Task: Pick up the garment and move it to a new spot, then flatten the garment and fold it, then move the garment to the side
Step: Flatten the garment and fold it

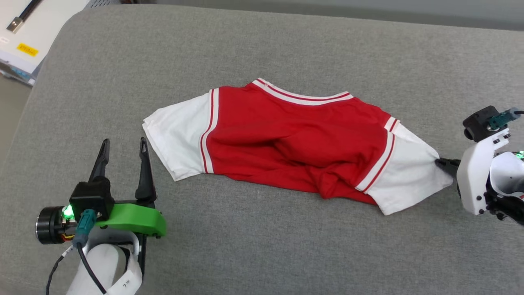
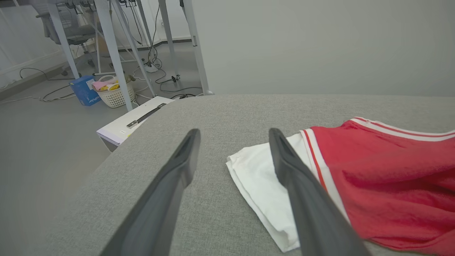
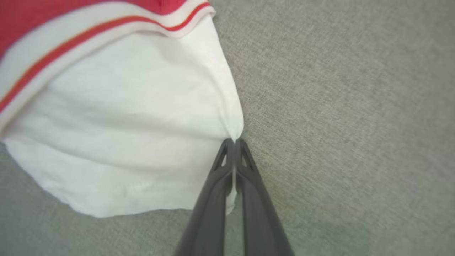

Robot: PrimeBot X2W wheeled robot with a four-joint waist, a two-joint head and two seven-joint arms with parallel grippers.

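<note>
The garment (image 1: 294,139), a red jersey T-shirt with white sleeves and striped trim, lies rumpled and roughly folded across the grey cushion, collar toward the far side. My right gripper (image 1: 440,162) is shut on the edge of its right white sleeve (image 3: 142,124); the wrist view shows the fingertips (image 3: 234,142) pinching a peak of white cloth. My left gripper (image 1: 123,147) stands open just left of the left white sleeve (image 2: 259,177), above the cushion, with nothing between its fingers (image 2: 302,192).
The grey cushion (image 1: 262,246) ends at a rounded left edge. Beyond it stands a white box (image 2: 131,122) on the floor, with a laundry basket (image 2: 113,94), a blue box and table legs farther off. A grey wall rises behind the cushion.
</note>
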